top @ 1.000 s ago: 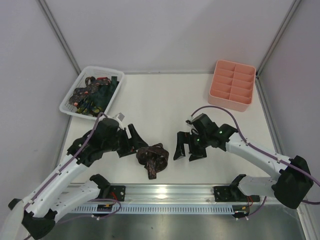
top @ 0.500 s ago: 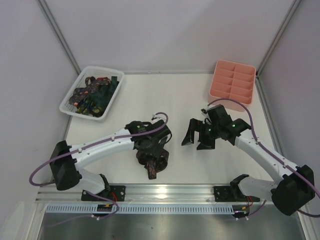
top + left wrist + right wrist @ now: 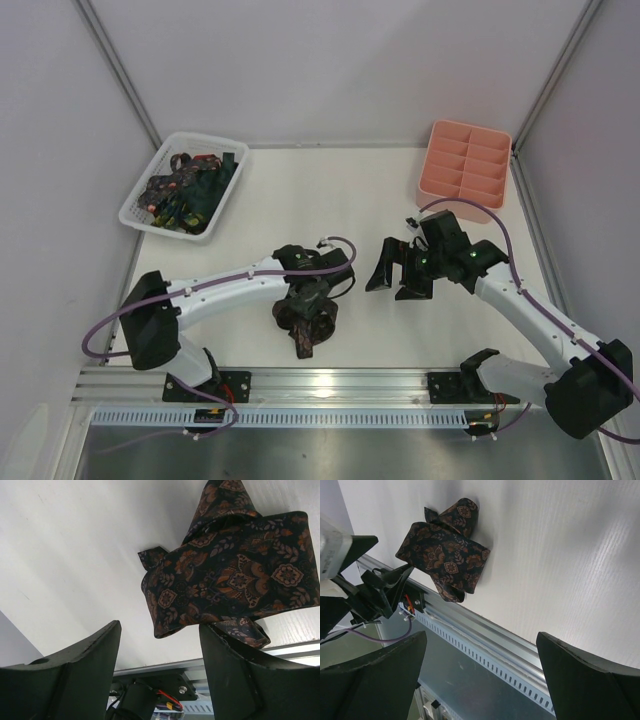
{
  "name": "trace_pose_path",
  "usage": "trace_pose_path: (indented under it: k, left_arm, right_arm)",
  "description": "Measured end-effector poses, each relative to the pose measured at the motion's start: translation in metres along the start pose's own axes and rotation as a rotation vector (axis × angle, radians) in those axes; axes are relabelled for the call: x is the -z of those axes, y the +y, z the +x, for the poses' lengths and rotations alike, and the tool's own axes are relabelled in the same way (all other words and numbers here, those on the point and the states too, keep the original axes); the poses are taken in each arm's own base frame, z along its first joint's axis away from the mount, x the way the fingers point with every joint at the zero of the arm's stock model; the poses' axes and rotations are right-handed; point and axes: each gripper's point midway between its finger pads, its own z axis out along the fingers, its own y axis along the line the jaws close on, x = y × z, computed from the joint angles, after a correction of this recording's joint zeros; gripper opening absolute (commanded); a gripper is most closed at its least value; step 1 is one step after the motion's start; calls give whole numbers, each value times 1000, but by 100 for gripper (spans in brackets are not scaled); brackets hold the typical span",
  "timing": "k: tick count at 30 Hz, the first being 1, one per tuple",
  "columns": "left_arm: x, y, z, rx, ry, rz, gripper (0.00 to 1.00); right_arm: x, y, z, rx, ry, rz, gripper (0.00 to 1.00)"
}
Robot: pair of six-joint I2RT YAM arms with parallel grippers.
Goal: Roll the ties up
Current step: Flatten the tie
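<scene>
A brown floral tie (image 3: 305,320) lies crumpled on the white bench (image 3: 300,200), at lower centre of the overhead view. The left fingers (image 3: 75,670) stand apart, but closing, with the tie's edge between their tips and nothing pinched. The right fingers (image 3: 380,268), spread wide and empty, hang just right of it. More ties (image 3: 185,190) fill the white lattice basket (image 3: 128,207) at upper left.

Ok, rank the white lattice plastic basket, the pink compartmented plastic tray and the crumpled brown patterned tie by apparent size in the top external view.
Largest: white lattice plastic basket.
Next: pink compartmented plastic tray, somewhat smaller.
Smallest: crumpled brown patterned tie.
</scene>
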Motion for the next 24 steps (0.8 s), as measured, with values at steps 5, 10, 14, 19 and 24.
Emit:
trace_pose_path:
  k: [5,10,14,19,24]
  left_arm:
    - [-8,-7,-2,-31,13,10,63]
    - [-25,-14,-1,-75,53,-8,50]
    - [-40,-15,-1,-97,81,-21,41]
    - [-50,-7,-6,-87,90,-40,0]
    - [-56,10,-10,-65,99,-93,0]
  right_arm:
    - [0,1,-1,0,-2,-5,100]
    - [-1,2,-1,0,1,-10,100]
    - [-1,2,-1,0,2,-10,100]
    - [-1,1,0,-1,2,-10,100]
    - [-1,-2,4,-5,8,-5,100]
